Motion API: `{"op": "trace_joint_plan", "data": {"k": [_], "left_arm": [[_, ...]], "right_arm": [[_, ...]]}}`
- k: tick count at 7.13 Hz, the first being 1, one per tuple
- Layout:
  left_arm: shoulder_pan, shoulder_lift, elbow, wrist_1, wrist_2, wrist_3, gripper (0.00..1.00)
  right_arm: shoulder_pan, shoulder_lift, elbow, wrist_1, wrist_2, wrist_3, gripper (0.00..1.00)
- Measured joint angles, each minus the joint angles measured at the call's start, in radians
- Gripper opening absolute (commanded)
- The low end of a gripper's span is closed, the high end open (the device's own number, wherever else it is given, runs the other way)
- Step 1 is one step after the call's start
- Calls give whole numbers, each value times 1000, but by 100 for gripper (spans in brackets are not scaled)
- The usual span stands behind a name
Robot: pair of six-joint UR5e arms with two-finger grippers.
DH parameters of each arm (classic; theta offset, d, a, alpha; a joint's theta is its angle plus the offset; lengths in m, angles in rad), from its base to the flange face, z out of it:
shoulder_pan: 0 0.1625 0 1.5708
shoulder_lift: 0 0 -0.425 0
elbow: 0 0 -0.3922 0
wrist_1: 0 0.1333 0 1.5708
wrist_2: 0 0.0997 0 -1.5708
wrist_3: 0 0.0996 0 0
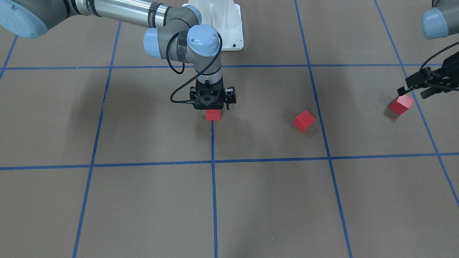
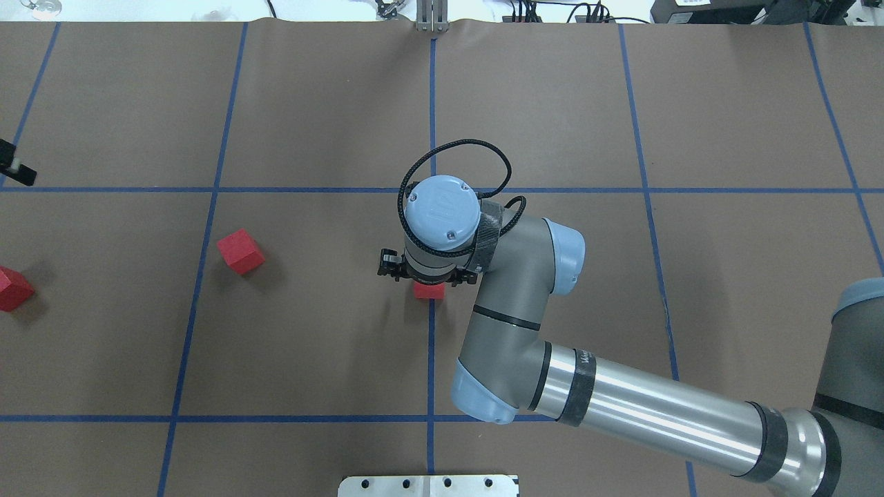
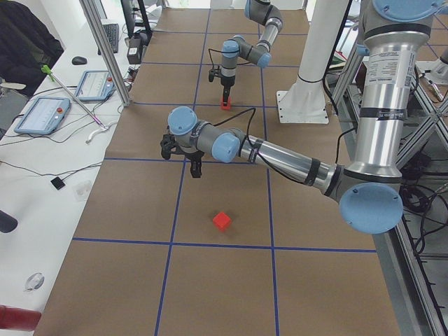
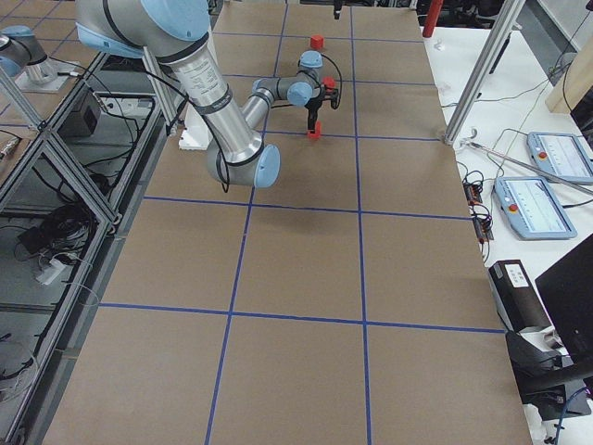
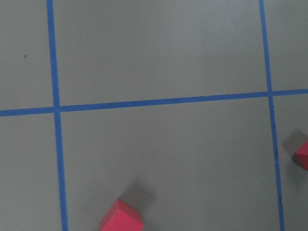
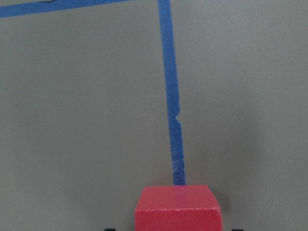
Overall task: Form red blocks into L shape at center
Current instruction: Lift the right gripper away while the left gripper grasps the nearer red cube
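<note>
Three red blocks lie on the brown floor. One red block (image 1: 213, 114) (image 2: 429, 290) (image 6: 178, 208) sits on the middle vertical tape line at the center (image 2: 431, 331). My right gripper (image 1: 213, 107) points straight down over it, open, with a finger on each side and a small gap to the block. A second block (image 1: 304, 120) (image 2: 240, 250) lies tilted one square over. The third block (image 1: 401, 104) (image 2: 10, 288) (image 3: 222, 221) rests farther out. My left gripper (image 1: 416, 92) hovers open well above and beside it, holding nothing.
The white robot base plate (image 1: 229, 32) (image 2: 428, 485) lies behind the center. Blue tape lines (image 1: 213, 186) divide the floor. In the side views, desks with tablets (image 3: 42, 115) and metal frame posts (image 4: 482, 69) border the table.
</note>
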Motion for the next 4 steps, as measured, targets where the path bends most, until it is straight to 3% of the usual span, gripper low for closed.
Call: {"op": "trace_joint_plan", "data": {"k": [2,4], "left_arm": [[203,-97,0,-44,137,-356,100],[340,-146,11,-51,230,-541,100]], "right_arm": [[63,-85,129,0,42,-4,100],[109,-156,194,2,60,-11,100]]}}
